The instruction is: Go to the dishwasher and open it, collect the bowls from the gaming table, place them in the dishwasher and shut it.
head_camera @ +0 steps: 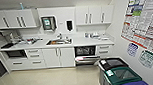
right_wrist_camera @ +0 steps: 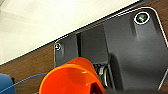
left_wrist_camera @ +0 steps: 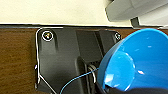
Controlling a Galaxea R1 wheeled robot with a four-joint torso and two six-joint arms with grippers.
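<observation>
Bowls are riding toward the open dishwasher (head_camera: pixel 85 55): my left jaws are gripping the blue bowl (left_wrist_camera: pixel 135 60), right jaws the orange bowl (right_wrist_camera: pixel 72 77); either could be slipping during driving.

No text, brand or number can be read anywhere. The wall posters (head_camera: pixel 141 17) carry dense print in coloured blocks, far too blurred to make out. Below them, the small signs (head_camera: pixel 140 55) show what may be recycling graphics, no wording legible. White labels (head_camera: pixel 109 73) sit on the bin lids, unreadable. The wall dispenser (head_camera: pixel 48 23) bears a greenish sticker, also illegible.
</observation>
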